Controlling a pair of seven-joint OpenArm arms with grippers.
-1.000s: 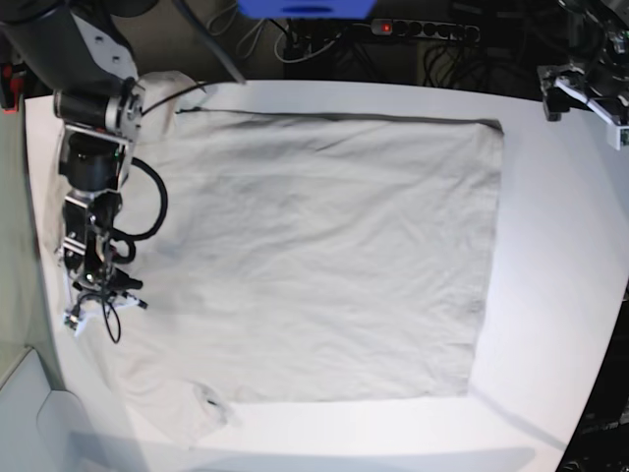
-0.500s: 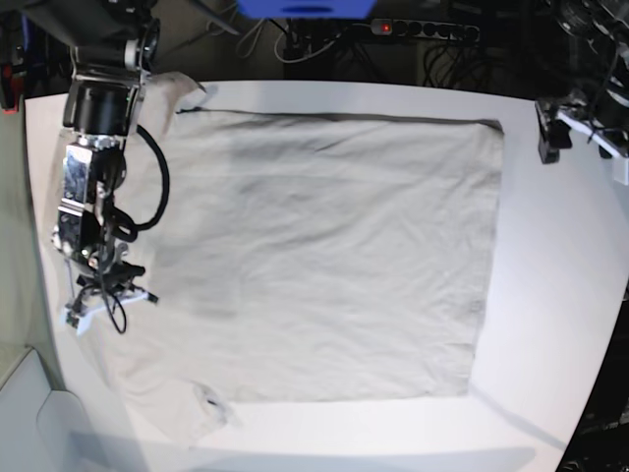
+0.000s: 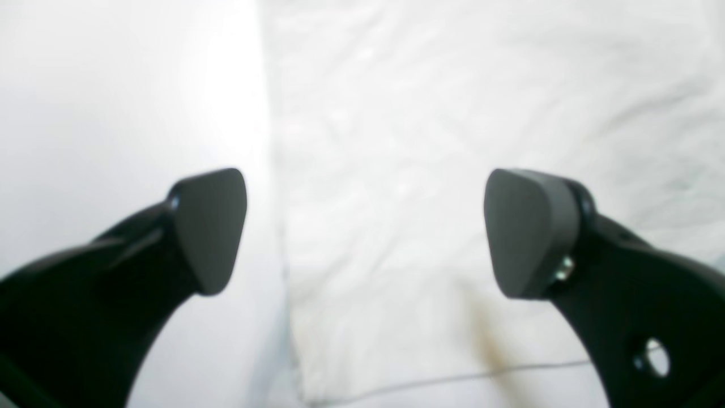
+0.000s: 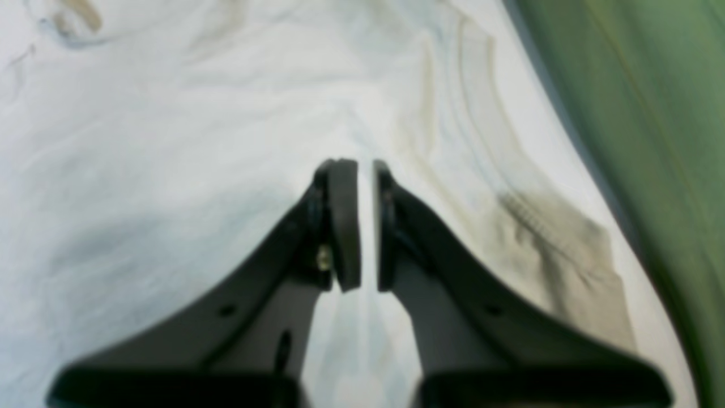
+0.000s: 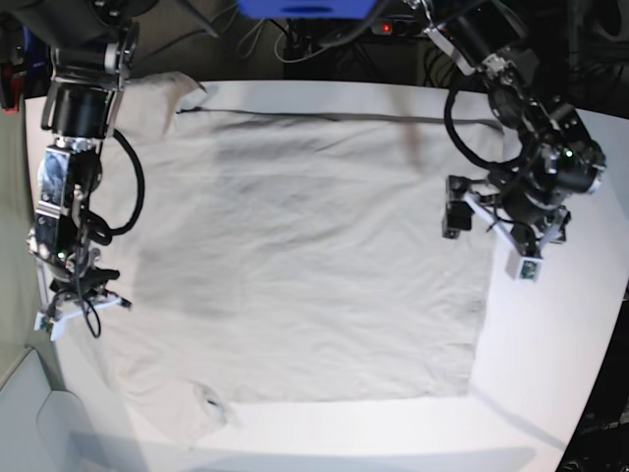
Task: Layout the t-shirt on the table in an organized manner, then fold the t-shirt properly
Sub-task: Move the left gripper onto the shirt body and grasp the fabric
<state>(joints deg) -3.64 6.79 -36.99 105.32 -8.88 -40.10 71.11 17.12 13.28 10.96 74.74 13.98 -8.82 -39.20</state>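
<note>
Swung in over the hem side, the spread left end effector (image 5: 488, 233) hovers above the light grey-beige cotton t-shirt (image 5: 314, 256) flat on the smooth white counter (image 5: 560, 324), right end effector (image 5: 71, 313) pressed together, dark cables (image 5: 324, 39) behind.

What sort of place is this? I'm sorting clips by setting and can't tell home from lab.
Most likely a robotics lab or test bench, not a home: a bare white table holding only a t-shirt, with a power strip and tangled cables behind it.
</note>
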